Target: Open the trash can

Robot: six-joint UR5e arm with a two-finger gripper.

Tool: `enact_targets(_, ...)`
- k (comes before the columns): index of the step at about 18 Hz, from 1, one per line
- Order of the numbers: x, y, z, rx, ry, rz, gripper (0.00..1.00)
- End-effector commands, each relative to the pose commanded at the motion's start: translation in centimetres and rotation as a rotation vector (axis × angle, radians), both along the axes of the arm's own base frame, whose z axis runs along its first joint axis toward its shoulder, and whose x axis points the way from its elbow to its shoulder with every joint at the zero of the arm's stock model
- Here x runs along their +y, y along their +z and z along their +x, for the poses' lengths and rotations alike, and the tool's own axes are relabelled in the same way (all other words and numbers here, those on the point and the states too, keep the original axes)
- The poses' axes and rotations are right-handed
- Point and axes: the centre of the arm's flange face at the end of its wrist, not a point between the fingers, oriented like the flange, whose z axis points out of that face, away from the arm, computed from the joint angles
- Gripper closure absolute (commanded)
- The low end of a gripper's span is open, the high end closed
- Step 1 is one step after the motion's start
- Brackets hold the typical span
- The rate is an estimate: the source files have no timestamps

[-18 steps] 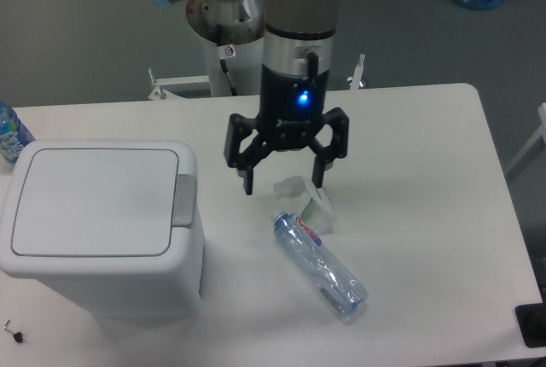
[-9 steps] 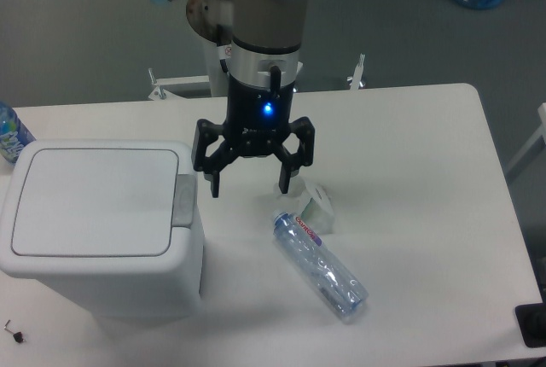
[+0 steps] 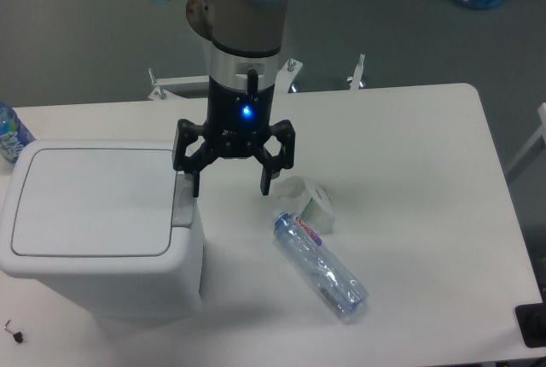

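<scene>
Just past the right edge of the big white plastic trash can [image 3: 98,226] hangs the black two-finger hand [image 3: 230,184]. Its fingers are spread wide apart and it holds nothing. One finger tip [image 3: 195,186] is right by the grey push-button strip [image 3: 182,202] on the closed flat lid [image 3: 92,200]. I cannot tell if it touches. The can sits on the white counter [image 3: 409,179], to the left of the hand and a bit nearer the camera. To the right of the hand lies a small crumpled bit of clear plastic [image 3: 309,202]. Just below that lies a clear plastic bottle [image 3: 320,265] on its side
</scene>
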Motion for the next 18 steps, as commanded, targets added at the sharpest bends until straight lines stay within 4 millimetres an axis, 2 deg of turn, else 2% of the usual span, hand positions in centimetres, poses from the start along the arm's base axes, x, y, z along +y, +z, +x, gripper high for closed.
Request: enact_targets(18, 0.11, -0.9, 0.0, -0.02, 0.018, -0.011, 0.0)
